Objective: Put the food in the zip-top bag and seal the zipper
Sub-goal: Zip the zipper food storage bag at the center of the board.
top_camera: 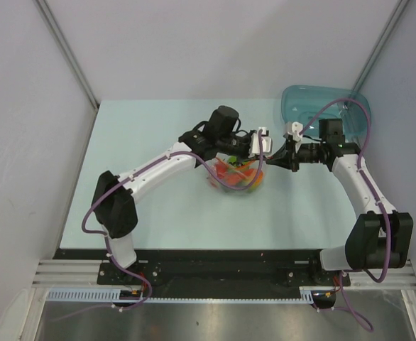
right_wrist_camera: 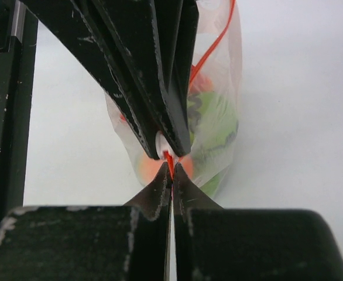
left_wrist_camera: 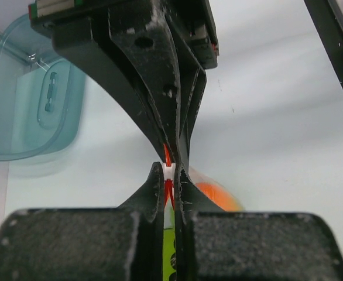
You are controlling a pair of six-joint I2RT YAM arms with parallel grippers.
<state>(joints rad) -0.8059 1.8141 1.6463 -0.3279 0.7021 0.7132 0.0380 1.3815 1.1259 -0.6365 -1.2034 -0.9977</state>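
1. Top external view: the zip-top bag is near the middle of the pale table, a little toward its far edge.
2. The food is already inside the bag. Red, orange and green toy pieces show through the clear plastic. No loose piece shows on the table, so the filling step looks done.
3. A teal tray lies at the far right corner of the table, well apart from the bag. Nothing shows inside it.
4. The left gripper is clenched on the zipper, the thin red-orange strip along the bag's mouth.
5. The right gripper is clenched on the same strip from the opposite side, its tips almost touching the left ones.
6. Right wrist view: the bag hangs upright below the pinched strip, with green and orange pieces bulging its lower part.
7. Sealing appears to be the step in hand. Whether the strip is pressed shut along its whole length cannot be told. Closing any open stretch and letting go would remain.
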